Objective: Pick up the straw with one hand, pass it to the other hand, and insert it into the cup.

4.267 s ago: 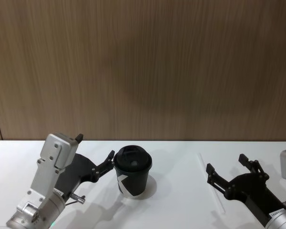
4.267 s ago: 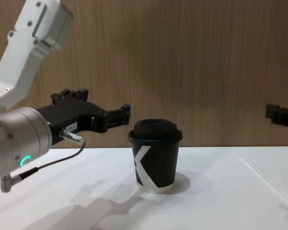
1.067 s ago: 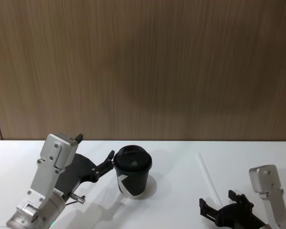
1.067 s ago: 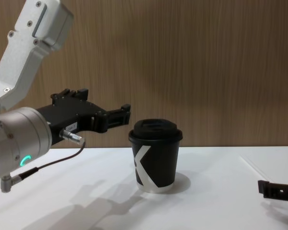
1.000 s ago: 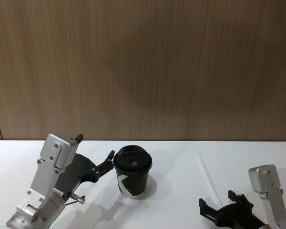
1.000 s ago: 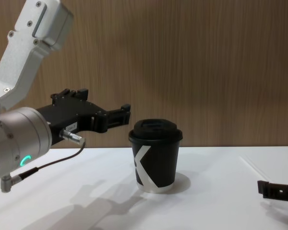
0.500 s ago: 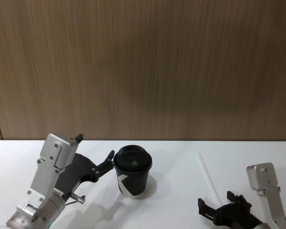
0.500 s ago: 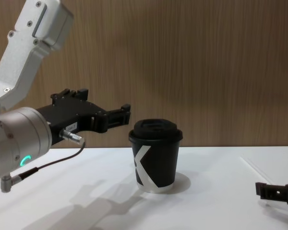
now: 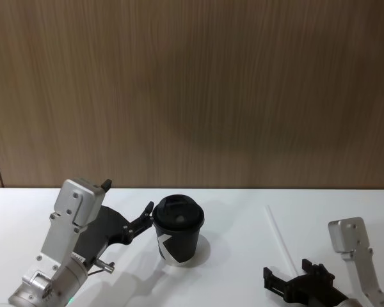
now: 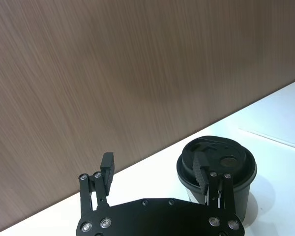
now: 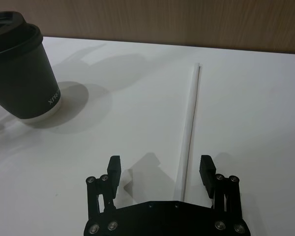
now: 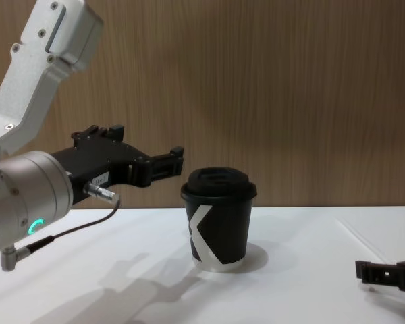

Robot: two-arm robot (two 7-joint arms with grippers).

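The white straw (image 9: 278,238) (image 11: 189,128) lies flat on the white table, to the right of the cup. The black lidded cup (image 9: 178,230) (image 12: 219,219) (image 11: 19,73) stands upright at mid-table. My right gripper (image 9: 293,274) (image 11: 160,161) (image 12: 388,270) is open and low over the table, its fingers either side of the straw's near end without touching it. My left gripper (image 9: 129,198) (image 10: 154,164) (image 12: 148,143), with the silver wrist and green ring, hangs open just left of the cup (image 10: 216,157), one finger close to the lid.
The white table (image 9: 230,211) runs back to a brown wood-panel wall (image 9: 192,96). A black cable with a metal plug (image 12: 98,192) hangs from the left wrist. Bare tabletop lies between the cup and the straw.
The right gripper has come down from above the straw and drawn back to its near end, and in the last second crept slightly left. The left arm, cup and straw have stayed still.
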